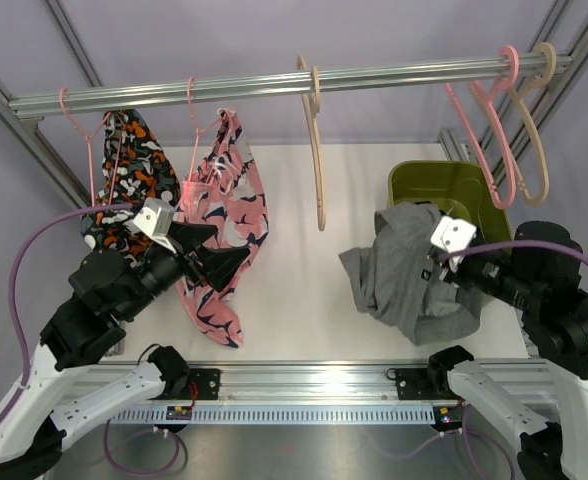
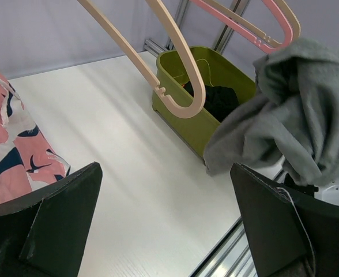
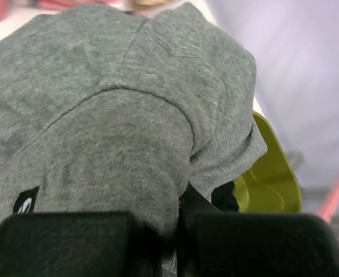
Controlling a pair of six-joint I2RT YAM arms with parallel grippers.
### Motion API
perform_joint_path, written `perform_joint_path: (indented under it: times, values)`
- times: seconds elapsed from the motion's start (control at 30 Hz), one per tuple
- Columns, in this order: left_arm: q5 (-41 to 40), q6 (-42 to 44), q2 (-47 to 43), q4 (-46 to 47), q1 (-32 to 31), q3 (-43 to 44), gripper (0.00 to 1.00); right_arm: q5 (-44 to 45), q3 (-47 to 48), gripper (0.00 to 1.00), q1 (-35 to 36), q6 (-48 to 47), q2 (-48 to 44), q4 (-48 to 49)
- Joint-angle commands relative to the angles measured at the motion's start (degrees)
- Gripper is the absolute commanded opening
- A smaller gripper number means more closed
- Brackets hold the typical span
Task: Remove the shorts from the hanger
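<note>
My right gripper (image 3: pixel 178 231) is shut on the grey shorts (image 3: pixel 112 104), which hang bunched from it above the table beside the green bin (image 1: pixel 444 185). The cloth (image 1: pixel 404 270) hides the fingers from above. The grey shorts also show in the left wrist view (image 2: pixel 290 109). Black shorts (image 2: pixel 215 101) lie inside the bin. Black-orange-white patterned shorts (image 1: pixel 124 180) hang on a pink hanger at the rail's left end. Pink patterned shorts (image 1: pixel 224 220) hang beside them on a second pink hanger. My left gripper (image 1: pixel 219 250) is open and empty in front of the pink shorts.
A metal rail (image 1: pixel 274 88) spans the back. An empty beige hanger (image 1: pixel 317 140) hangs mid-rail. A pink hanger (image 1: pixel 484 130) and a beige hanger (image 1: pixel 534 130) hang empty at the right end. The white table (image 2: pixel 129 144) stretches between the arms.
</note>
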Motion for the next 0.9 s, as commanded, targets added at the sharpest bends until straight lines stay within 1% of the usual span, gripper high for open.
perform_joint_path:
  times: [0.0,0.07,0.1,0.17,0.2,0.27,0.33,0.37,0.43,0.47,0.5,0.57,0.63,0.67,0.7,0.77,0.87]
  values:
    - [1.8,1.3,-0.2,1.9,0.0,2.4,0.99,11.1,1.0,0.0,-4.1,9.7,1.7,16.2]
    - [3.4,1.4,-0.4,1.7,0.1,2.1,0.99,14.3,1.1,0.0,-6.3,12.8,3.0,19.9]
    - [3.5,1.4,-0.7,1.8,0.0,2.0,0.99,15.6,1.3,0.0,-8.9,14.1,3.7,22.8]
    - [4.1,1.2,-1.1,2.2,0.1,1.5,0.99,16.6,2.6,0.0,-11.7,16.1,7.0,24.5]
    - [4.6,1.1,-1.3,2.3,0.1,1.0,0.99,16.5,3.2,0.0,-15.0,17.7,8.5,25.0]
    - [5.1,0.8,-1.5,2.4,0.0,0.6,0.99,17.1,4.3,0.0,-18.0,19.3,13.1,25.5]
    - [5.5,0.6,-1.6,1.9,0.1,0.7,0.99,18.7,3.5,0.0,-20.8,20.8,16.5,27.4]
    - [5.6,0.5,-1.6,1.0,0.1,0.7,0.99,24.0,0.9,0.0,-20.8,21.4,17.1,28.6]
    - [5.5,0.4,-2.0,0.4,0.1,0.6,0.99,26.3,-3.2,0.0,-21.0,20.1,17.6,33.9]
    - [5.4,0.3,-2.2,0.1,0.1,0.5,0.99,28.7,-8.2,0.0,-21.0,20.1,17.4,36.2]
    - [5.4,0.3,-2.8,-0.1,0.1,0.1,0.99,28.8,-10.3,0.0,-21.0,19.0,17.1,39.0]
    - [5.3,0.3,-3.4,-0.3,0.1,-0.4,0.99,28.6,-15.8,0.0,-21.0,18.6,16.7,40.7]
    - [5.1,0.2,-4.2,-0.3,0.1,-1.2,0.99,28.9,-18.8,0.0,-21.0,17.7,17.5,43.0]
    - [5.1,0.1,-4.4,-0.1,0.1,-1.4,0.99,30.2,-21.8,0.0,-21.0,16.7,18.0,44.0]
    - [5.1,0.1,-4.7,0.0,0.0,-1.7,0.99,32.1,-23.4,0.0,-21.0,16.5,19.8,46.5]
    - [5.4,-0.2,-4.8,0.5,0.0,-2.4,0.99,34.7,-27.0,0.0,-21.0,15.0,22.1,48.1]
    - [5.6,-0.3,-4.5,0.9,0.1,-2.9,0.99,35.0,-29.2,0.0,-20.9,14.5,27.6,48.5]
